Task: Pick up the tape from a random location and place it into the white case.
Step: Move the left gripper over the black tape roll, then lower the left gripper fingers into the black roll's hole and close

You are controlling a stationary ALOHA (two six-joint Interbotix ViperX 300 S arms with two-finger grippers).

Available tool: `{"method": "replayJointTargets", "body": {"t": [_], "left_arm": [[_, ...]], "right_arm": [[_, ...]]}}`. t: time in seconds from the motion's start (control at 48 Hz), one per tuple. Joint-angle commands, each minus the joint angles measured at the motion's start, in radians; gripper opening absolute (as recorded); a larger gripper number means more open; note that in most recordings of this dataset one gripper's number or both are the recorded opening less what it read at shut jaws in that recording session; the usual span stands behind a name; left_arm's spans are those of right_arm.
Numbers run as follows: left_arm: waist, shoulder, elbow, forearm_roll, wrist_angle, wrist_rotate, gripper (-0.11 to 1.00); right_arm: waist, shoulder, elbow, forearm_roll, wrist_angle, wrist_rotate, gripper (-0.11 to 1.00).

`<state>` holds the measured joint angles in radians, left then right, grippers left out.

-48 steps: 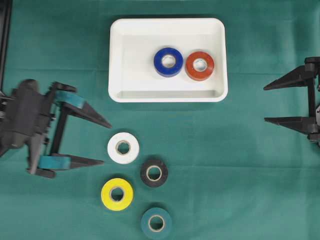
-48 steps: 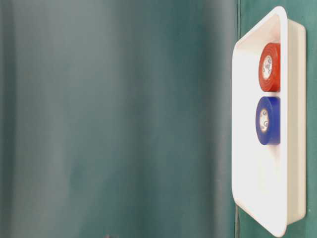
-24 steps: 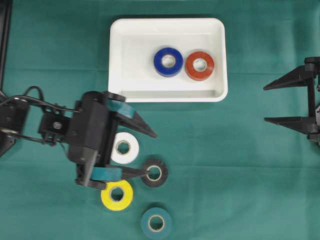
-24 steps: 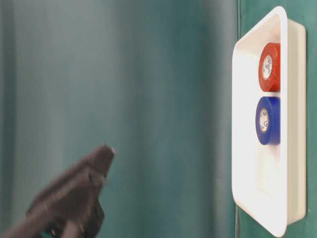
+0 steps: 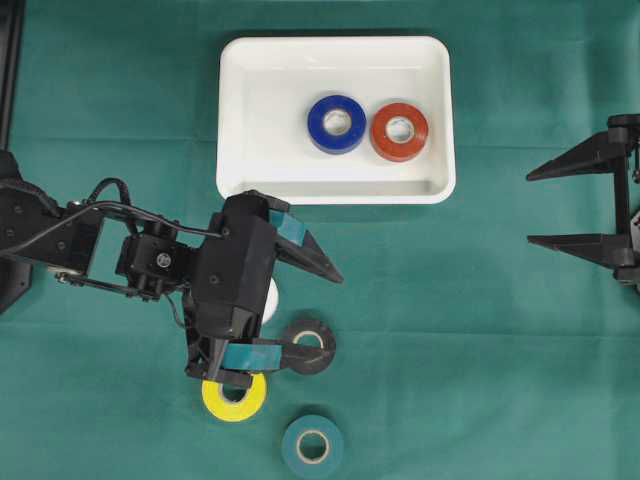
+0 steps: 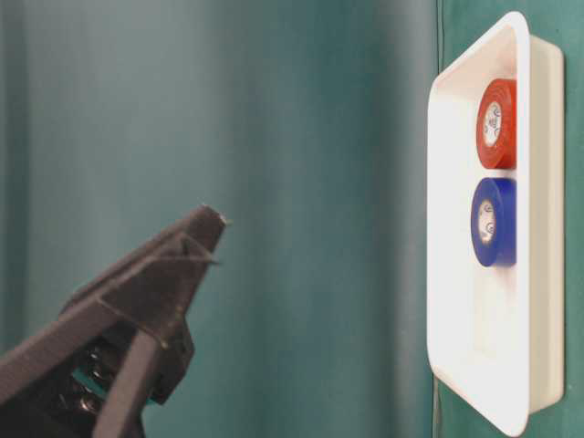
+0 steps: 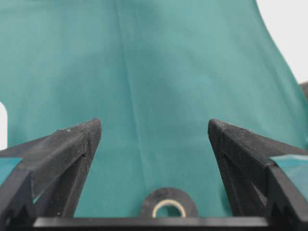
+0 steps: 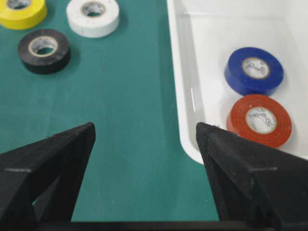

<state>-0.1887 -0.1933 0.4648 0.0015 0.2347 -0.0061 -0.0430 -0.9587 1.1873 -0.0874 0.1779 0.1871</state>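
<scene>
Left gripper (image 5: 322, 310) over the loose rolls at 7 o'clock on the desk (image 5: 450, 330), fingers (image 7: 72, 149) spread wide, gripping nothing; black tape (image 5: 312, 347) between the tips, white tape (image 5: 270, 300) mostly hidden beneath, yellow tape (image 5: 236, 400) and teal tape (image 5: 312, 446) toward 6. White case (image 5: 236, 120) at 12 o'clock, holding blue tape (image 5: 336, 123) and red tape (image 5: 399, 131). Right gripper (image 5: 532, 207) at 3 o'clock, fingers wide, empty.

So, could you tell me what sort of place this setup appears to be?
Probably a robot test bench: a green cloth covers the table, two arms face each other, and tape rolls lie beside a white case.
</scene>
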Motion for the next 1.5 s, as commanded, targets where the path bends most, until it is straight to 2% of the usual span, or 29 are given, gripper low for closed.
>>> {"method": "replayJointTargets", "body": {"t": [0.0,0.396,0.563,0.688,1.48], "left_arm": [[0.002,-0.002,-0.040,0.003,0.037,-0.002,0.94],[0.003,0.143,-0.270,0.008,0.482,-0.002,0.94],[0.005,0.183,-0.337,0.012,0.611,-0.003,0.94],[0.005,0.195,-0.360,0.012,0.630,-0.003,0.94],[0.005,0.195,-0.357,0.014,0.627,-0.003,0.94]], "right_arm": [[0.002,0.008,-0.018,-0.002,-0.005,-0.003,0.84],[0.002,0.008,-0.020,-0.002,0.003,-0.003,0.84],[0.002,0.008,-0.020,-0.002,0.003,-0.005,0.84],[0.000,0.008,-0.018,-0.002,0.005,-0.005,0.84],[0.002,0.009,-0.020,-0.002,0.005,-0.008,0.84]]}}
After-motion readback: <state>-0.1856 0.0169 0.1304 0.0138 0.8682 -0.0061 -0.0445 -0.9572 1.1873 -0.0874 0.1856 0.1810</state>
